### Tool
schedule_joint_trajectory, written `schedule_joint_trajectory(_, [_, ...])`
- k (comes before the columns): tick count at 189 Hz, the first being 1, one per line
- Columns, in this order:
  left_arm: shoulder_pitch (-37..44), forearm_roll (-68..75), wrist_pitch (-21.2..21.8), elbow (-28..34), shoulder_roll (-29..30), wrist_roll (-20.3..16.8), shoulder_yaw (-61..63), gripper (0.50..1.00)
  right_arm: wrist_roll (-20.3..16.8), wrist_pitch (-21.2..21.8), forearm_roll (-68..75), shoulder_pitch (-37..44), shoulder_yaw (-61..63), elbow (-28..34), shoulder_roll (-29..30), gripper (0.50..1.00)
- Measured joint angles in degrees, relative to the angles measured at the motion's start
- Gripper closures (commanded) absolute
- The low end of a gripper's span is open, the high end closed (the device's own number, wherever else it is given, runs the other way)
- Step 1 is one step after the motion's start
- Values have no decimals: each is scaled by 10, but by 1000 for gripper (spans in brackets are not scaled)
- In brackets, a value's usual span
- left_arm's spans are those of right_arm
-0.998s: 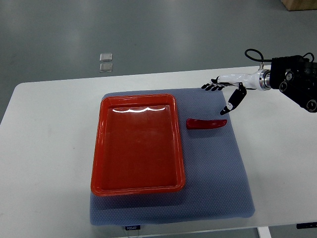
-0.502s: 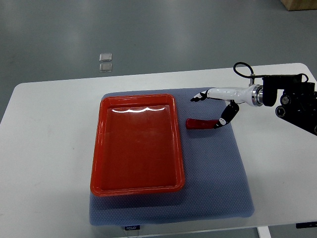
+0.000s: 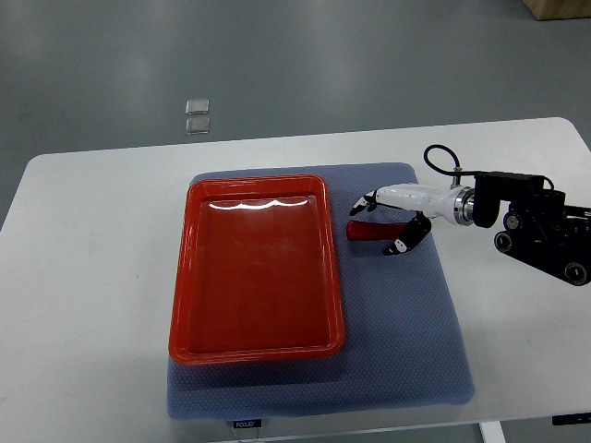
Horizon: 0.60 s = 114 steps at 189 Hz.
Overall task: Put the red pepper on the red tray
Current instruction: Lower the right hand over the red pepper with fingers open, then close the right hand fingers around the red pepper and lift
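The red pepper lies on the blue-grey mat, just right of the red tray. My right hand comes in from the right edge and sits right over the pepper. Its fingers reach past the pepper on the far side and the thumb is on the near side. The fingers are spread around the pepper, not closed on it. The pepper's right end is hidden under the hand. The tray holds nothing. The left arm is out of view.
The mat lies on a white table. The right arm's black wrist and forearm sit over the table's right side. Two small clear squares lie on the grey floor beyond the table.
My right hand has moved left and down, from above and right of the pepper to right over it, with fingers and thumb now on either side.
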Motion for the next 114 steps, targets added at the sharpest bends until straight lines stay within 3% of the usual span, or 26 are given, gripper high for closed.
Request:
schedule_joint_trajectory(29, [0,0,0,0,0,0,0,500,0,-2,-4,-2,0,-6,2,709])
schedule_joint_trajectory(55, [0,0,0,0,0,0,0,500,-4,-2,-4,-2,0,-7,2,771])
schedule_joint_trajectory(64, [0,0,0,0,0,0,0,500,-7,-2,-4,-2,0,-7,2,771])
schedule_joint_trajectory(88, [0,0,0,0,0,0,0,500,-10,-2,-4,-1,0,-7,1,844])
schedule_joint_trajectory(114, [0,0,0,0,0,0,0,500,-11,-2,-4,0,0,-7,1,879])
